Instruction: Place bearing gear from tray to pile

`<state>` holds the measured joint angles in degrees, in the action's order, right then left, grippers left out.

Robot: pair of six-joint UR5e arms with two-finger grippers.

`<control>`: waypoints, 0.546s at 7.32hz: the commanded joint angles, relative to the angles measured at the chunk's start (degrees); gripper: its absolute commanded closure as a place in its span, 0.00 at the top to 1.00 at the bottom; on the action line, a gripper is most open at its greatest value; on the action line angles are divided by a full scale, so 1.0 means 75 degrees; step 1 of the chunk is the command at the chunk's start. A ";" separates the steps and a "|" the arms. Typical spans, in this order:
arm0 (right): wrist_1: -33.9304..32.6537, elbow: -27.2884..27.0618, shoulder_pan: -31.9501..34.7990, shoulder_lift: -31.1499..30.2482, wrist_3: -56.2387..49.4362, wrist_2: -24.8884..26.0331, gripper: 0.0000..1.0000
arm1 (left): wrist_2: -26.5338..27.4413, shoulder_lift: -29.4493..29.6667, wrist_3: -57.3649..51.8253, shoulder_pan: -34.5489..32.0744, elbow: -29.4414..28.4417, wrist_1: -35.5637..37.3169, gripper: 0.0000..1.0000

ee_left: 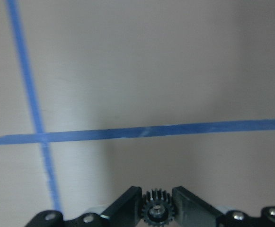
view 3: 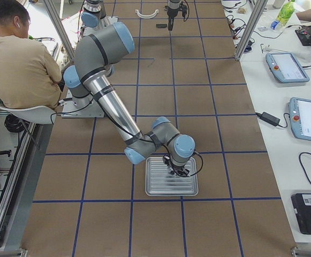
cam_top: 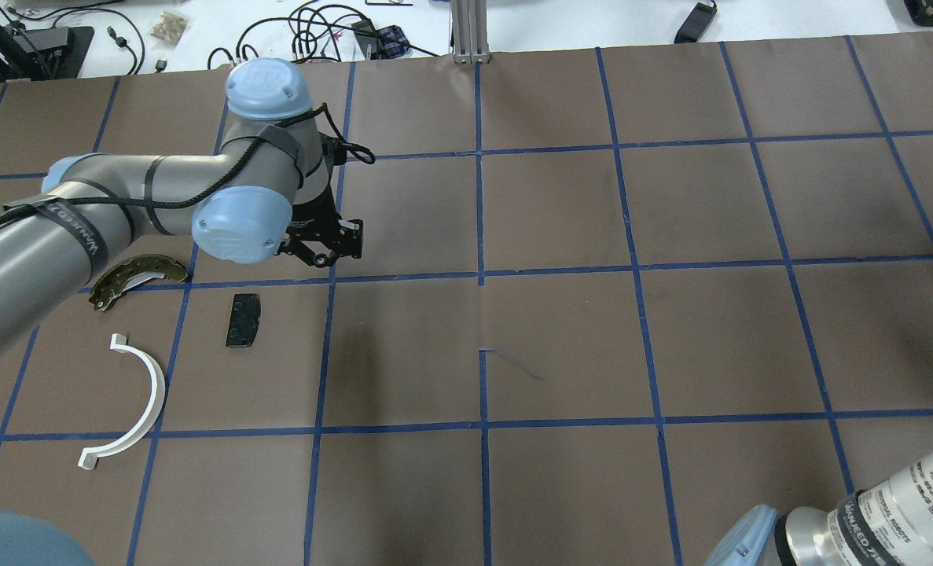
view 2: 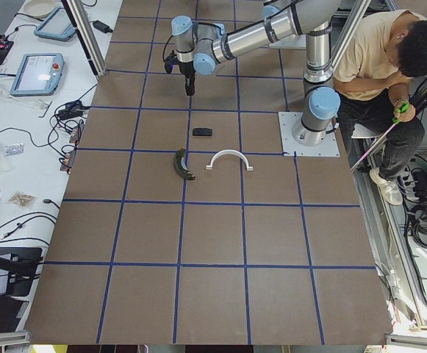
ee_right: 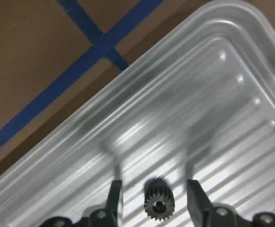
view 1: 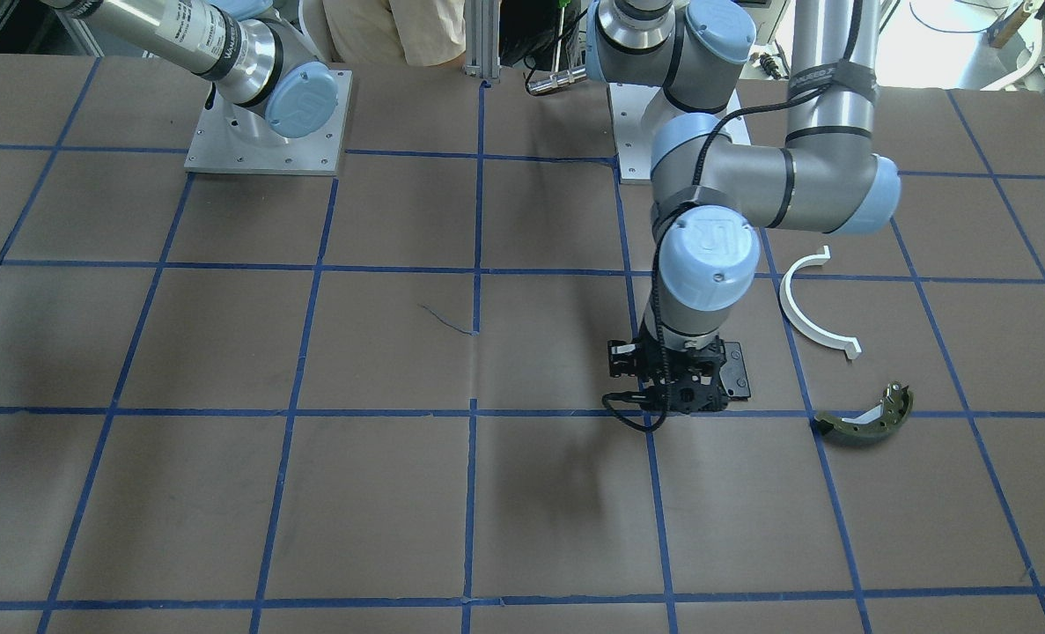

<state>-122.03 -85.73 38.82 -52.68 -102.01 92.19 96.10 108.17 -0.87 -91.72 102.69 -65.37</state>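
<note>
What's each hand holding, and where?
Left hand pinches a small black gear by its toothed rim. Right hand holds nothing: open around a second gear lying in the tray.

We see the tray (ee_right: 213,94) as bare ribbed metal, bright and glossy, while the second gear (ee_right: 159,204) lying on it and the bearing gear (ee_left: 156,210) look like dark, dull metal. The table (cam_top: 560,338) is covered in matt brown paper crossed by smooth blue tape (cam_top: 479,212). The half-ring (cam_top: 157,389) looks like smooth white plastic, the pad (cam_top: 243,320) matt black, and the brake shoe (cam_top: 137,273) dull olive metal.
</note>
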 commanded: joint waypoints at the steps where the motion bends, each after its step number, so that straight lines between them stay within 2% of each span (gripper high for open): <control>1: 0.0005 -0.0030 0.0004 0.0004 0.0042 0.0001 0.54 | 0.0112 -0.0416 -0.1879 0.0952 0.0706 -0.0038 0.00; 2: -0.0007 -0.0030 -0.0008 0.0004 0.0054 0.0001 0.52 | 0.0368 -0.0604 -0.2793 0.1408 0.1128 0.0136 0.00; 3: -0.0007 -0.0030 -0.0008 0.0004 0.0054 0.0024 0.50 | 0.0336 -0.0676 -0.3359 0.2004 0.1631 0.0799 0.00; 4: 0.0005 -0.0030 0.0004 0.0016 0.0112 0.0245 0.41 | 0.0324 -0.0676 -0.4096 0.2532 0.2170 0.1641 0.00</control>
<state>-122.05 -85.94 38.79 -52.61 -101.51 92.72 98.41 103.53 -24.83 -77.78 114.13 -59.62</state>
